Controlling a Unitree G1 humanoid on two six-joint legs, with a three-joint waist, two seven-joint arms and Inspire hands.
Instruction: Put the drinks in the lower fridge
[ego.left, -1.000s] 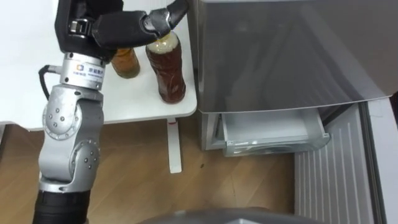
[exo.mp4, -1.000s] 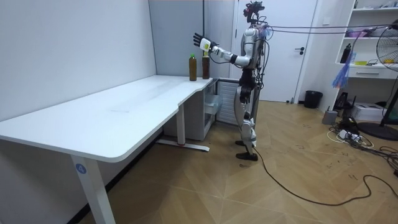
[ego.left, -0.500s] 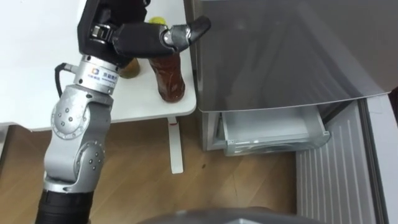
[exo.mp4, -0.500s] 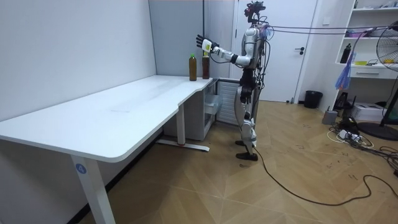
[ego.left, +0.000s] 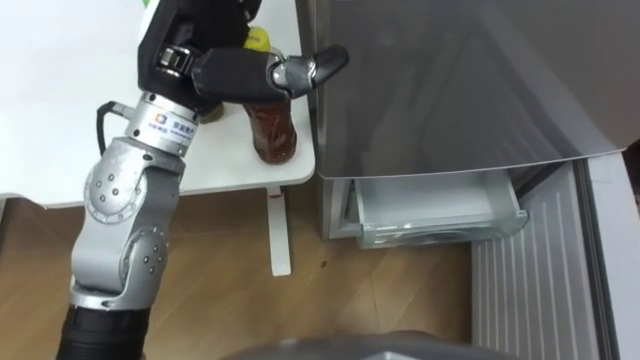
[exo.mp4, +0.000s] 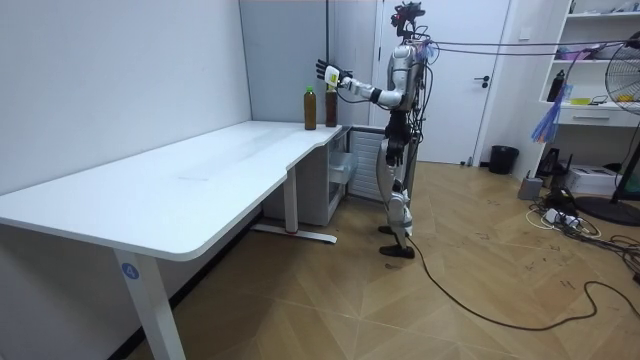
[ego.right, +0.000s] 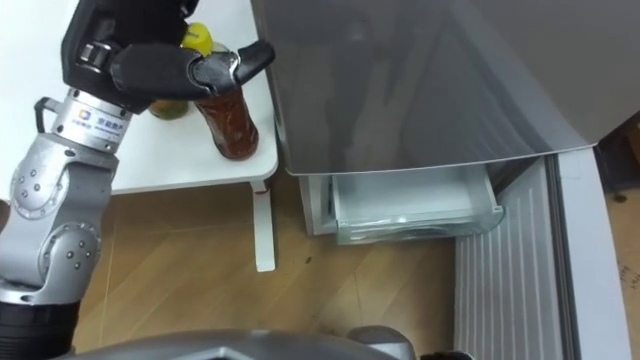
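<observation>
My robot stands before the tall grey fridge (ego.left: 450, 80), at the corner of the long white desk (ego.left: 60, 130) that butts against it. Its left hand (ego.left: 225, 72) hangs over the clear plastic bottle of dark brown tea (ego.left: 273, 130), fingers spread wide and holding nothing. I cannot tell whether the palm touches the bottle.

A second ago the hand sat higher and further left, its thumb just over the bottle's top. Now it has slid toward the fridge. The thumb (ego.left: 322, 62) juts past the desk's right edge, across the fridge front, and the bottle's yellow cap (ego.left: 258, 40) peeks out behind the hand.

Both drinks stand upright where they were, at the desk's near right corner. The brown bottle is closest to the right edge. The second bottle, amber with a green cap (exo.mp4: 310, 108), stands just beside it on the side away from the fridge, mostly covered by the wrist in my head cameras.

Below the fridge's grey door the clear lower drawer (ego.left: 440, 215) stands pulled out over the wooden floor (ego.left: 300, 300), as it did before.
</observation>
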